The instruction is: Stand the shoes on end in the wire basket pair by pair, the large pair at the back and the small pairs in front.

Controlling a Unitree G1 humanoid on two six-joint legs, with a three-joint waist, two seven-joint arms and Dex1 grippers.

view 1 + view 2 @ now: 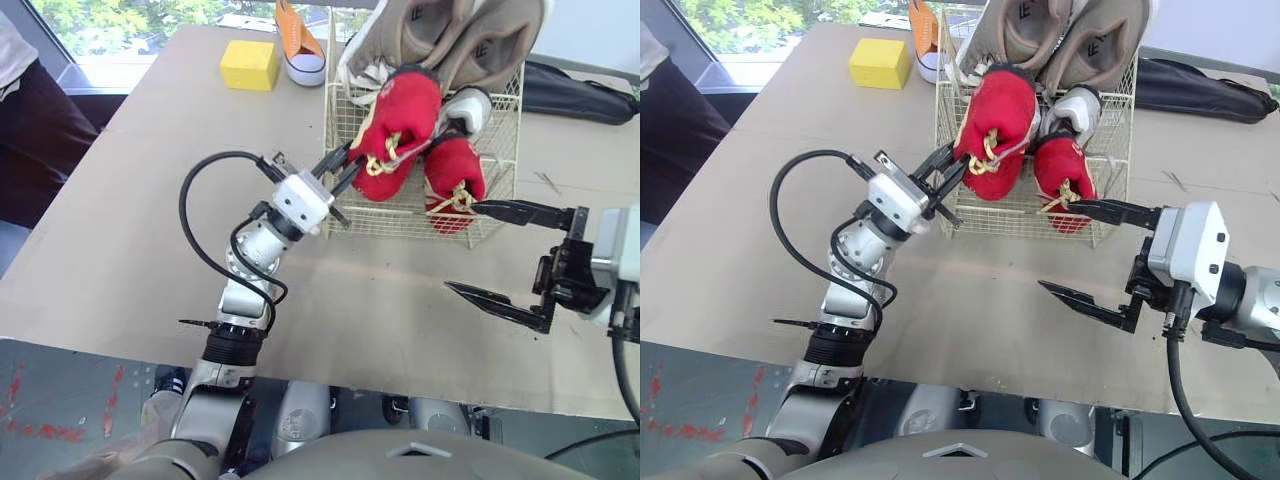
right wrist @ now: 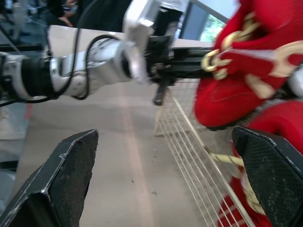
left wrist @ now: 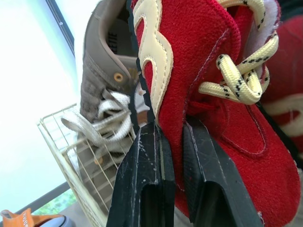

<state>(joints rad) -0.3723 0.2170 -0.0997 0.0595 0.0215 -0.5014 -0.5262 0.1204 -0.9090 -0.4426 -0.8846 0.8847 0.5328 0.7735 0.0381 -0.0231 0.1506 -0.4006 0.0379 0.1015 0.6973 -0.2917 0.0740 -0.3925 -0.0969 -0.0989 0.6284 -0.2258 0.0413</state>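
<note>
Nearest us, our right claw (image 1: pixel 1058 244) hangs wide open over the worktop (image 1: pixel 150 200), its upper finger tip just at the lower red shoe (image 1: pixel 455 170) inside the front of the wire basket (image 1: pixel 335 130). Our left claw (image 1: pixel 348 162) is clamped on the other red shoe (image 1: pixel 400 120), which sits tilted at the basket's front left. The large grey-brown pair (image 1: pixel 440 30) stands at the back. Beyond lie an orange shoe (image 1: pixel 298 45) and a yellow block (image 1: pixel 249 65)

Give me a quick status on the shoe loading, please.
Left gripper shut on red shoe at wire basket front. Right gripper open, outside it. Other red shoe inside, grey pair behind. Nothing seen blocking.
</note>
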